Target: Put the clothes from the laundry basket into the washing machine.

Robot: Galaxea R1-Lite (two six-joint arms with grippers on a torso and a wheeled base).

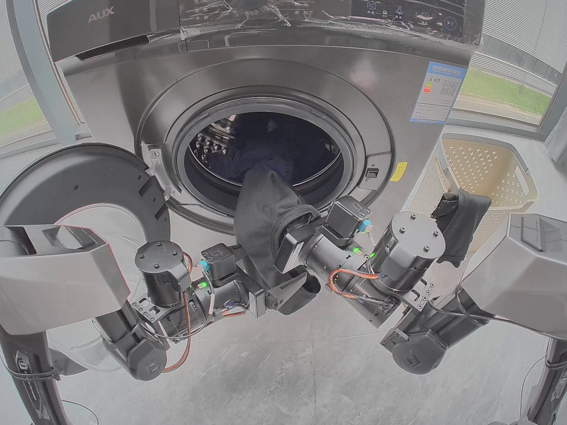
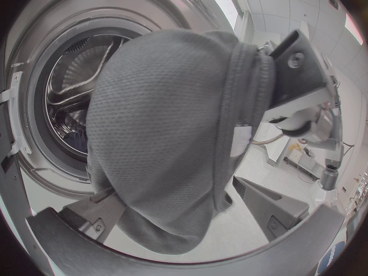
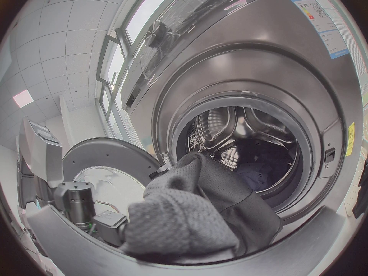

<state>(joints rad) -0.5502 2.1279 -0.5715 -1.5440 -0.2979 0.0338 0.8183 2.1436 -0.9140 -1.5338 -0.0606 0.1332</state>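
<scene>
1. The head view takes in the whole job: the steel-grey front-loading washing machine (image 1: 378,84) with its round door (image 1: 77,178) swung open on the robot's left, and the beige perforated laundry basket (image 1: 508,172) just beside the machine on the right. A dark garment (image 1: 463,219) hangs over the basket's near rim.
2. Both arms meet below the porthole, at a grey knit garment (image 1: 263,219) that the right gripper holds up in front of the opening.
3. The right wrist view looks into the shiny ribbed drum (image 3: 230,127), where dark blue clothes (image 3: 260,169) already lie at the back.
4. The left wrist view shows the grey garment's fine mesh weave, its ribbed hem and a small white tag (image 2: 240,138).
5. The left gripper (image 1: 289,293) has its jaws released and spread wide, with the cloth hanging between them.
6. The right gripper (image 1: 301,234) is wrapped in the garment's hem; its jaws are clenched.
7. A blue-and-white label (image 1: 437,92) sits on the machine's upper right front and a yellow sticker (image 1: 398,171) by the latch; their print is too small to make out.
</scene>
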